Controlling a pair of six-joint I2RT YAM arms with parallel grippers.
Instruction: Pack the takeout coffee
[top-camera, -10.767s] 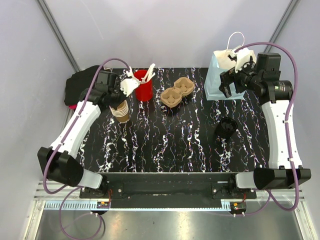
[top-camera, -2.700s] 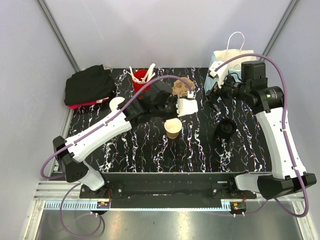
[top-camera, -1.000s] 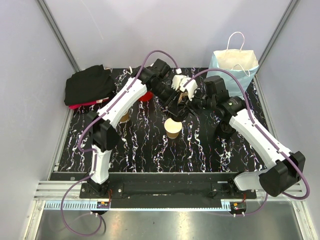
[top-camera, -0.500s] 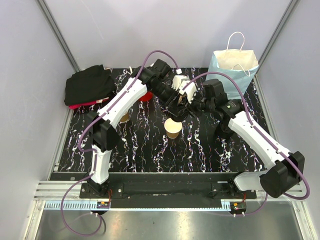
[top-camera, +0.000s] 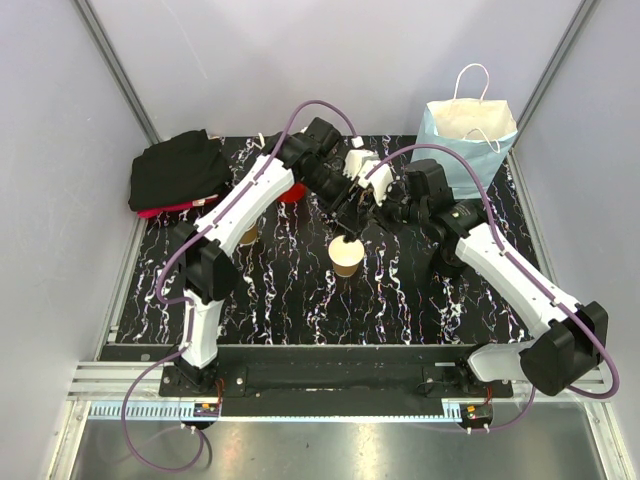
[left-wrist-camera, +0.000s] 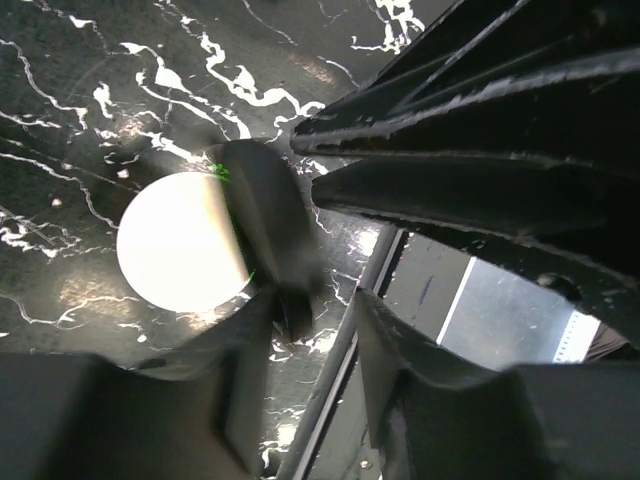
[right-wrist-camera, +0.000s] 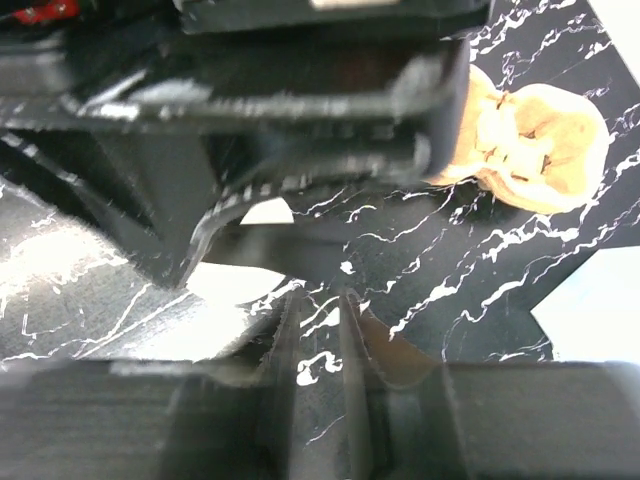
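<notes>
Top view: takeout coffee cup (top-camera: 346, 257) stands upright, mouth up, near the middle of the black marbled table (top-camera: 300, 300), slightly toward the near edge. The 2 grippers meet just beyond it on the far side, too crowded there to read either finger state from above. Left wrist view supplies 1 of them: left gripper (left-wrist-camera: 315, 320) has its 2 fingers spread, with bare table and a table edge showing through the gap. The same view shows a blurred dark bar (left-wrist-camera: 265, 225) crossing one side of the cup's white inside; owner unclear. Right wrist view: right gripper (right-wrist-camera: 318, 330) fingers stand close, only a thin slit of table between them; pinching or not, cannot tell. Only this view shows the brown pulp carrier (right-wrist-camera: 530, 140), lying on the table past the left gripper's body, which fills the upper frame. From above the carrier is almost wholly hidden under both wrists. Around: pale blue paper bag (top-camera: 466, 140) at the far right corner, black cloth (top-camera: 180, 170) at the far left corner. Red cup (top-camera: 290, 192) is mostly covered by the left arm; a black round thing (top-camera: 447, 258) sits half under the right arm. Cup is between neither pair of fingers; in the left wrist view it lies ahead of the fingertips and off to one side of their gap.
</notes>
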